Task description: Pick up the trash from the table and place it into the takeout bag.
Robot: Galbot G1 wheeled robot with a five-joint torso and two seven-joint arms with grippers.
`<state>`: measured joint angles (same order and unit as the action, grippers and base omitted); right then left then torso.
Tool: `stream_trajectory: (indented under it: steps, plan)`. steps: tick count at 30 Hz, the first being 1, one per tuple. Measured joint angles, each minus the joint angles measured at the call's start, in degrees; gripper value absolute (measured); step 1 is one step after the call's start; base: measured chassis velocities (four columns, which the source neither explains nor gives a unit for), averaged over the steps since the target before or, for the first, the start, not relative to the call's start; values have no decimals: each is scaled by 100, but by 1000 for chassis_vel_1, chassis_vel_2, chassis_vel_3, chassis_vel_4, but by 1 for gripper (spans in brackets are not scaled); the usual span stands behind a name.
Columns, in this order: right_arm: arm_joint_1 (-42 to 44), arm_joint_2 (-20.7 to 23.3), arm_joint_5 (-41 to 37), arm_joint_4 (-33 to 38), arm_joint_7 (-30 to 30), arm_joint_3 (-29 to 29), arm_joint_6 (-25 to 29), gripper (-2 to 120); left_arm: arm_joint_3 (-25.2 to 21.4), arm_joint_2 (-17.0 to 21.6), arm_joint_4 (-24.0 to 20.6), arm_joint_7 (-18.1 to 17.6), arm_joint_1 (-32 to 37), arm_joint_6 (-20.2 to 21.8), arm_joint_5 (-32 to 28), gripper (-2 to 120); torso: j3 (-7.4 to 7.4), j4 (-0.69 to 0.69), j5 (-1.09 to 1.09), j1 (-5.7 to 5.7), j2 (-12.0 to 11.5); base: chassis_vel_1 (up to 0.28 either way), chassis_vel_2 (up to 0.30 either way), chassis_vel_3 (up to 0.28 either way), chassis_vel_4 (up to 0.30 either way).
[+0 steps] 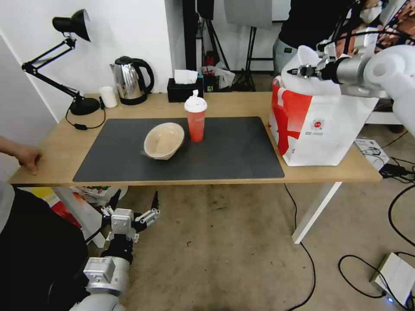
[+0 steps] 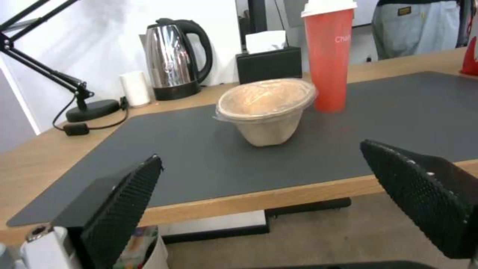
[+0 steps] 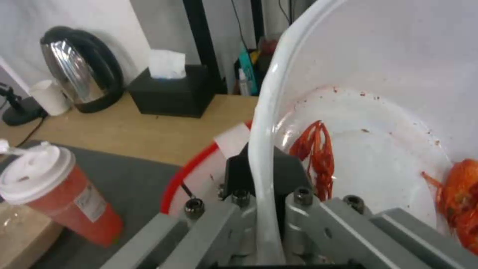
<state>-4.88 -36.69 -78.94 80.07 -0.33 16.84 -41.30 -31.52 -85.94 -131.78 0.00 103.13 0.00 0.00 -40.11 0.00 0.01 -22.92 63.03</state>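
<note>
Holding white crayfish bowl [image 3: 378, 123] by rim, right gripper [image 1: 298, 71] clamped, over takeout bag [image 1: 320, 129]; red cup [image 1: 196, 119], paper bowl [image 1: 164, 140] left on mat; left gripper [image 1: 134, 205] open, idle.

Red cup [image 1: 196, 124] with white lid, beige paper bowl [image 1: 164, 140], dark grey mat [image 1: 181, 151] on light-wood surface [image 1: 60, 147]; white bag [image 1: 320, 129] carries a red panel.

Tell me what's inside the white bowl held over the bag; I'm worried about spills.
Inside the white bowl, clamped at its rim by the right hand: red crayfish shells and sauce smears. The rim and hand hide its near part.
</note>
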Motion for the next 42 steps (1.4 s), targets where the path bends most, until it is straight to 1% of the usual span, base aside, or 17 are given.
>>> stream_trajectory:
  steps: [11,12,16,17,18,20,22,25,26,27,30,33,35,36,39,41,42]
  plan:
    - [34,11,46,39,0,38,0,1,0,0,0,0,0,0,0,100,0,0,0,0,0,0,0,0,0]
    - [9,-2,47,32,0,45,0,7,0,0,0,0,0,0,0,100,0,0,-1,0,0,0,0,0,0]
    - [-49,-6,47,25,1,94,1,14,0,0,0,0,0,0,0,100,0,1,-1,0,0,0,0,0,0]
    - [-139,6,47,22,5,175,0,22,0,0,0,0,0,0,0,100,0,0,-1,0,0,0,0,0,0]
    - [-234,28,46,19,9,258,0,26,0,0,0,0,0,0,0,100,0,1,-1,0,0,0,0,0,0]
    - [-371,60,46,14,14,395,1,35,0,0,0,0,0,0,0,100,0,0,-2,0,0,0,0,0,0]
    - [-440,72,45,9,15,456,0,38,-1,0,0,0,0,0,0,100,0,0,-1,1,0,0,0,0,0]
    - [-709,104,45,-16,25,684,0,53,0,0,0,0,0,0,0,100,0,0,-2,0,0,0,0,0,0]
    - [-709,104,45,-16,25,684,0,53,0,0,0,0,0,0,0,100,0,0,-2,0,0,0,0,0,0]
    - [-765,106,45,-27,31,735,1,58,0,0,0,0,0,0,0,100,0,0,-1,0,0,0,0,0,0]
    - [-814,108,46,-35,37,779,0,63,0,0,0,0,0,0,0,100,0,0,-1,0,0,0,0,0,0]
    - [-891,114,65,-44,44,846,0,83,0,0,0,0,0,0,0,100,0,0,-1,0,0,0,0,0,0]
    - [-916,119,110,-45,43,873,0,86,0,0,0,0,0,0,0,100,0,0,-1,0,0,0,0,0,0]
    - [-947,131,189,-45,32,917,0,94,0,0,0,0,0,0,0,100,0,0,-1,0,0,0,0,0,0]
    - [-971,149,275,-44,9,961,-1,98,0,0,0,0,0,0,0,100,0,0,-1,0,0,0,0,0,0]
    - [-1056,212,610,-49,-83,1132,-2,100,0,0,0,0,0,0,0,100,0,0,-1,0,0,0,0,0,0]
    - [-1056,212,610,-49,-83,1132,-2,100,0,0,0,0,0,0,0,100,0,0,-1,0,0,0,0,0,0]
